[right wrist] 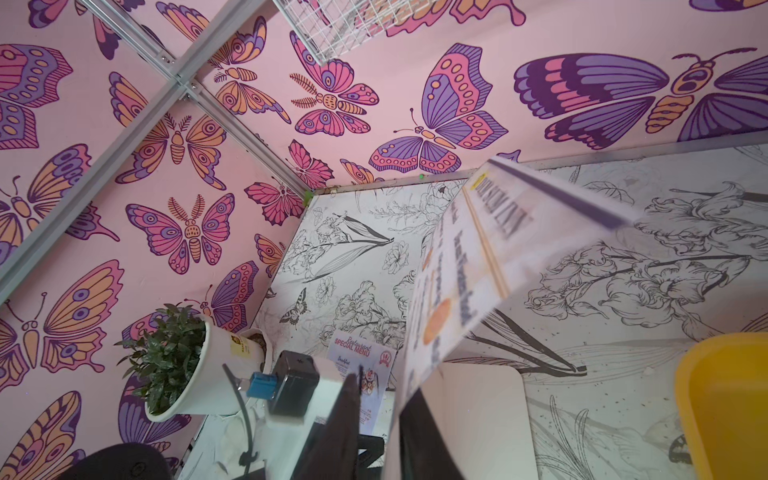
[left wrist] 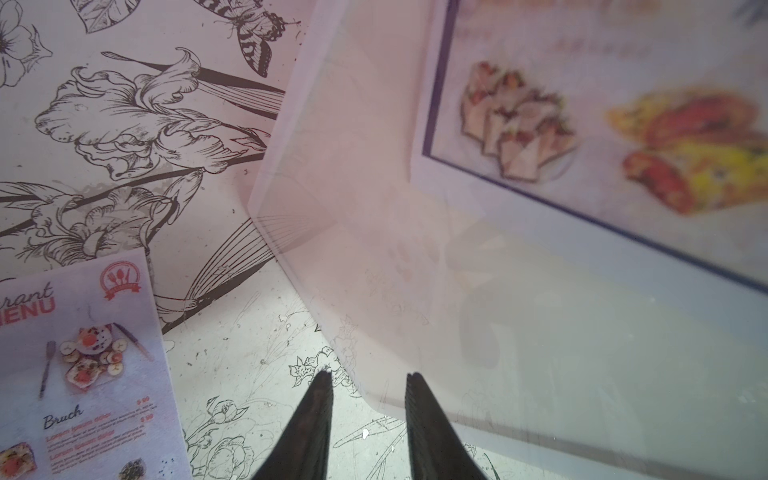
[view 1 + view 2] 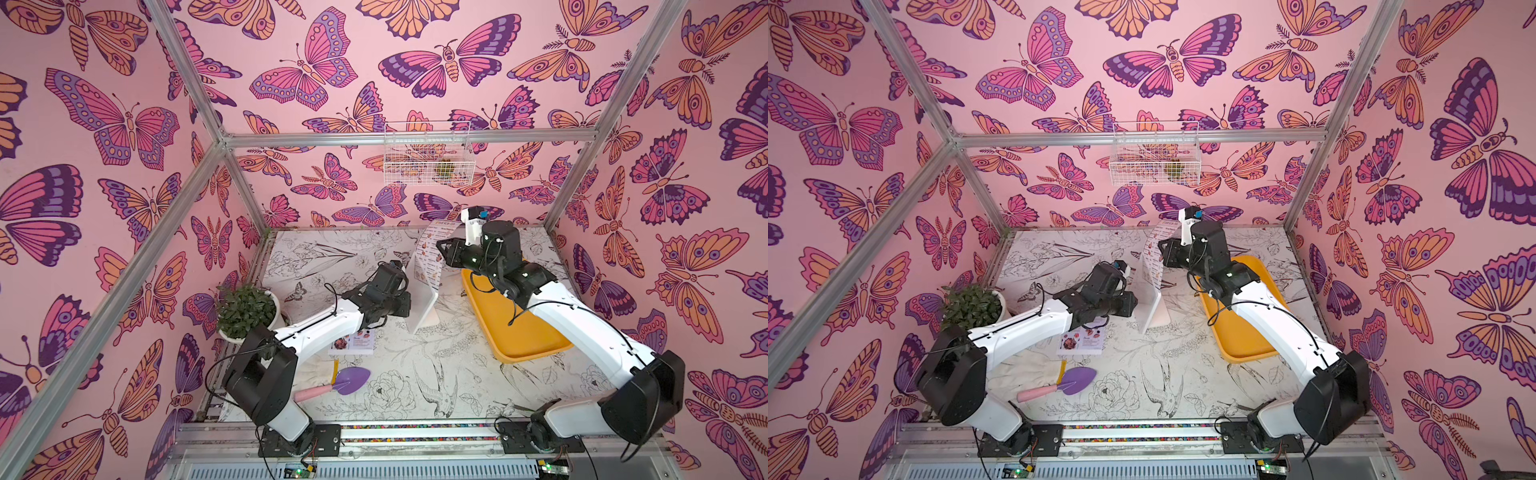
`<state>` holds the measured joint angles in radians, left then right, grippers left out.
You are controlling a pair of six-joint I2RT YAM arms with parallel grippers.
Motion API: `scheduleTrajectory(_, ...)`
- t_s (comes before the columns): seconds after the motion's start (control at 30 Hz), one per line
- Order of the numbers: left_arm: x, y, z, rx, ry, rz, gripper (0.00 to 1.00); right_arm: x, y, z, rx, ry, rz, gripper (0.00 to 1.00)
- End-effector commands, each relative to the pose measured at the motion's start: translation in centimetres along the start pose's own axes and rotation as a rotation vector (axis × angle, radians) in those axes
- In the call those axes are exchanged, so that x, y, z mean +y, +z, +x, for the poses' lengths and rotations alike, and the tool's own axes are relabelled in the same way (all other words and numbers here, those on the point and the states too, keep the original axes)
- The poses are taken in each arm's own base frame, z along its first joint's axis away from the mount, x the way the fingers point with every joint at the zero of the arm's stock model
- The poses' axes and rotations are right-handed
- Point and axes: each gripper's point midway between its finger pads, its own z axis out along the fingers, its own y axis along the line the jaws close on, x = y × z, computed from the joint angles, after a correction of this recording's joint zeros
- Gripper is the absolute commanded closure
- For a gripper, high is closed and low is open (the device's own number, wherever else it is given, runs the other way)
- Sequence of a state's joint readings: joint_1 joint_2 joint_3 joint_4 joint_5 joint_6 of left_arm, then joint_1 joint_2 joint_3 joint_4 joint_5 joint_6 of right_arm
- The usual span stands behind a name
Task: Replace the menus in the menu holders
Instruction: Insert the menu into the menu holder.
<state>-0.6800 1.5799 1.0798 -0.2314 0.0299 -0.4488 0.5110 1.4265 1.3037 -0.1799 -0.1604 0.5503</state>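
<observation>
So the white menu (image 1: 478, 266) is a thin, floppy paper sheet with a dark blue border line, a "DIM SUM INN" heading and little food photos. It's up in the air, tilted, with its top bending toward the back wall.

The right gripper (image 1: 384, 399) is closing on one side edge of it; in the right wrist view the sheet runs straight between the two black fingers.

Its lower part is down against the menu holder (image 3: 423, 303). That's a glossy, milky-clear acrylic panel with rounded corners and a flat foot, standing upright mid-table just beside a yellow plastic tray (image 3: 511, 328).

Through the acrylic, in the left wrist view, the menu's bottom corner sits only partway down the panel. I can't tell if it's actually inside the slot or just behind it.

The left gripper (image 2: 368, 376) is down low with its jaws a narrow gap apart, and a rounded corner of the holder shows through that gap. I can't tell whether either finger touches it.

The pink "SPECIAL MENU" sheet (image 2: 83, 365) lies flat, face up, on the flower-print table (image 3: 374, 257), partly under the left arm and near the holder's foot.
</observation>
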Motion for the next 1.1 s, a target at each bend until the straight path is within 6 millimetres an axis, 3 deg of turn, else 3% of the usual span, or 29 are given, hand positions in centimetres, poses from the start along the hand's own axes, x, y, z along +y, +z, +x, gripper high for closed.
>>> scheduleTrajectory(0.0, 0.3, 0.2, 0.0, -0.004, 0.011, -0.008, 0.67, -0.1, 0.3, 1.2, 0.085, -0.005, -0.004, 0.85)
scheduleTrajectory(0.43, -0.1, 0.3, 0.2, 0.005, 0.010, 0.013, 0.67, 0.3, 0.4, 1.6, 0.112, -0.011, -0.028, 0.99)
scheduleTrajectory(0.7, -1.1, 0.7, 1.3, 0.028, 0.027, 0.021, 0.67, 0.6, -0.5, 0.0, -0.067, -0.018, -0.064, 1.00)
scheduleTrajectory(1.07, -1.1, 0.4, 0.9, 0.013, 0.033, 0.015, 0.67, 0.3, -0.2, 0.1, -0.122, -0.034, -0.078, 1.00)
